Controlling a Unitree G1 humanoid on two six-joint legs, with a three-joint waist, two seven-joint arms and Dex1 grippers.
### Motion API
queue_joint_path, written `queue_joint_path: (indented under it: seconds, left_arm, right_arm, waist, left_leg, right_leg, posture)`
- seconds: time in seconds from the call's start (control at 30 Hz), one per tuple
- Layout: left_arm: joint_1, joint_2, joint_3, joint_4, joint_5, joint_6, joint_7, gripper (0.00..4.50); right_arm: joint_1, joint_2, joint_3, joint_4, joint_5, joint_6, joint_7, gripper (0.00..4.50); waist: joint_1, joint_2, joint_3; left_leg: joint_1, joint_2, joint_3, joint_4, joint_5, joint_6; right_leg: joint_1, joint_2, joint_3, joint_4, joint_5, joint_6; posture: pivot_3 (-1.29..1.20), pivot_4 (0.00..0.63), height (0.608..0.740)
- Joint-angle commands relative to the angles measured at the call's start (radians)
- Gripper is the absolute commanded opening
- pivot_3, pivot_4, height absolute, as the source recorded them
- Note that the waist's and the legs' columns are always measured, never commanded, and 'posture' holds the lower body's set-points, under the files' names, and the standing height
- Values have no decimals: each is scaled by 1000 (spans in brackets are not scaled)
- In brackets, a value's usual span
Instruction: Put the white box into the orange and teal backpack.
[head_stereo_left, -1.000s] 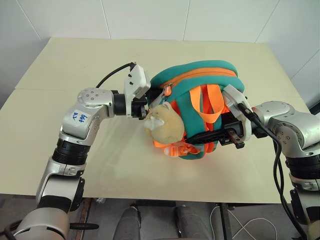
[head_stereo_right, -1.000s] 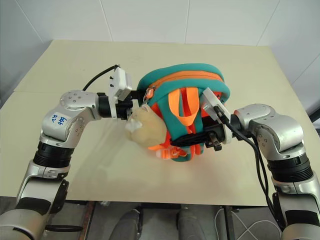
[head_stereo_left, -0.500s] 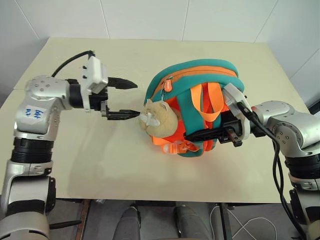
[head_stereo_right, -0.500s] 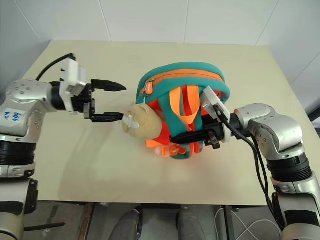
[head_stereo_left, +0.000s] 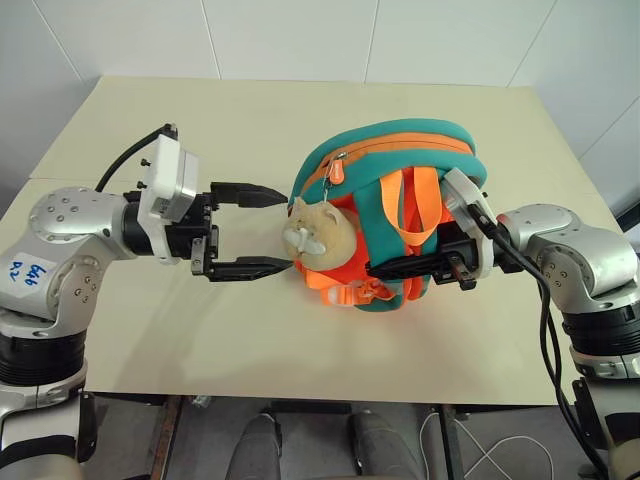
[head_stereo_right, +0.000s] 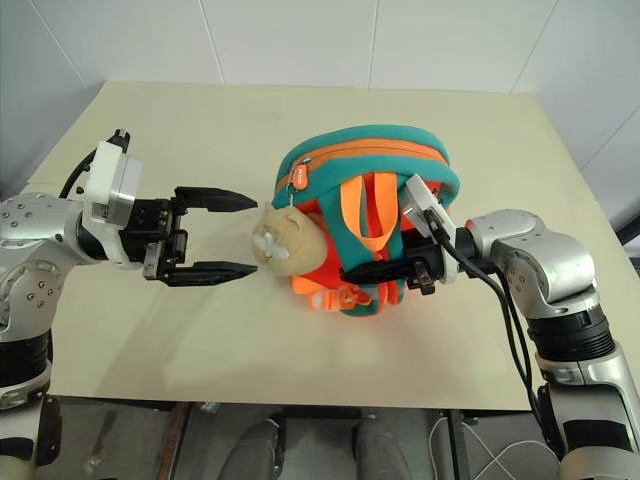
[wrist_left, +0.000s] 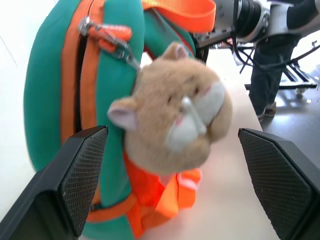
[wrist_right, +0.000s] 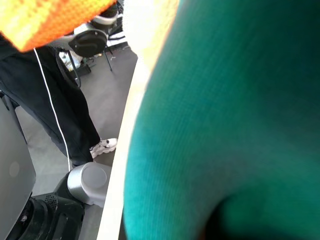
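Left eye view showed me a small round orange and teal backpack (head_stereo_left: 395, 215) sitting on the pale cream table (head_stereo_left: 300, 110), with a soft beige plush cat charm (head_stereo_left: 320, 232) hanging on its side. My left gripper (head_stereo_left: 268, 230) sat just beside the cat charm, not touching it, and its two black fingers were spread far apart with nothing between them. My right gripper (head_stereo_left: 400, 270) was squeezed together on a teal strap (head_stereo_left: 432, 232) on the other side of the bag, holding the bag up.

I could not find the flat white box on the table. I think it was already inside the bag, but I could not see in, so I was only guessing. The orange zipper line (head_stereo_left: 405, 142) around the top looked still open at its left end to me, and its orange zipper pull (head_stereo_left: 337, 172) hung near the cat charm. So I judged the job was not done yet. What was left, I think, was to take hold of the cat charm with my left gripper.

Left wrist view showed me the cat charm's little ears and white nose close up, and the zipper pull (wrist_left: 107, 34) clipped above it. Right wrist view showed me teal cloth (wrist_right: 225, 125) pressed close, a bit of orange strap (wrist_right: 50, 17), and a person's dark trouser leg (wrist_right: 55, 110) standing on the grey floor (wrist_right: 60, 130) past the table edge.
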Motion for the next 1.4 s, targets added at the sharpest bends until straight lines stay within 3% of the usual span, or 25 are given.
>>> queue_joint_path:
  seconds: [0.03, 0.27, 0.37, 0.53, 0.67, 0.87, 0.97, 1.03, 1.17, 1.4]
  left_arm:
    - [26, -38, -64, -52, 25, -19, 45, 4468]
    - [25, -119, -104, -50, 24, -33, 102, 4468]
    - [16, -130, -94, -40, 32, -54, 120, 3845]
    - [-13, -114, -57, -15, 25, -77, 121, 2387]
    - [-49, -31, 11, 33, -5, -44, 83, 1341]
    - [-61, 106, 89, 122, -26, -19, 12, 1341]
    - [-5, 204, 89, 214, 48, -76, -61, 1341]
    - [15, 219, 76, 285, 93, -129, -72, 1341]
    - [48, 175, 0, 411, 201, -251, -59, 1341]
    - [25, -35, -165, 642, 384, -468, 2, 1341]
  right_arm:
    - [-15, 4, 3, -8, -5, -9, 12, 0]
    - [-17, 11, -2, -15, -5, -7, 3, 0]
    - [-13, 12, -5, -19, -4, -6, -2, 0]
    - [-10, 14, -8, -21, -4, -8, -10, 0]
    - [-3, 12, -13, -25, -2, -11, -15, 0]
    - [14, 11, -23, -40, 3, -14, -33, 0]
    - [31, 11, -34, -57, 9, -12, -52, 0]
    - [42, 11, -41, -68, 12, -11, -64, 0]
    - [66, 14, -54, -94, 25, -7, -96, 0]
    - [106, 31, -70, -131, 49, 5, -153, 0]
  waist:
    - [0, 0, 0]
    - [-1, 0, 0]
    - [0, 0, 0]
    - [-1, 0, 0]
    - [-3, 0, 0]
    - [-3, 0, 0]
    - [-5, 0, 0]
    - [-5, 0, 0]
    - [-1, 0, 0]
    - [3, 0, 0]
  left_leg:
    - [0, 0, 0, 0, 0, 0]
    - [1, 0, 0, 0, 0, 0]
    - [1, 0, 0, 0, 0, 0]
    - [1, 0, 0, 0, 0, 0]
    - [1, 0, 0, -1, 0, 0]
    - [0, 0, 0, -2, 0, 0]
    - [1, 0, 0, -3, 0, 0]
    - [1, 0, 0, -4, 0, 0]
    - [2, 0, 1, -4, 0, 0]
    - [1, 0, 0, -4, 0, 0]
  right_leg:
    - [1, 0, 0, 0, 0, 0]
    - [0, 0, 0, 0, 0, 0]
    - [0, 0, 0, 0, 0, 0]
    - [0, 0, 0, 0, 0, 0]
    - [0, 0, 0, 0, 0, 0]
    - [0, 0, 0, -2, 0, 0]
    - [-1, 0, 0, -2, 0, 0]
    - [-1, 0, 0, -2, -1, -1]
    - [-1, 0, 0, -1, -1, -2]
    - [0, 0, 0, -1, -1, -2]
  posture:
    - [0, 150, 740]
    - [0, 150, 740]
    - [0, 150, 740]
    - [0, 150, 740]
    - [0, 150, 740]
    - [0, 150, 740]
    - [0, 150, 740]
    - [0, 150, 740]
    - [0, 150, 740]
    - [0, 150, 740]
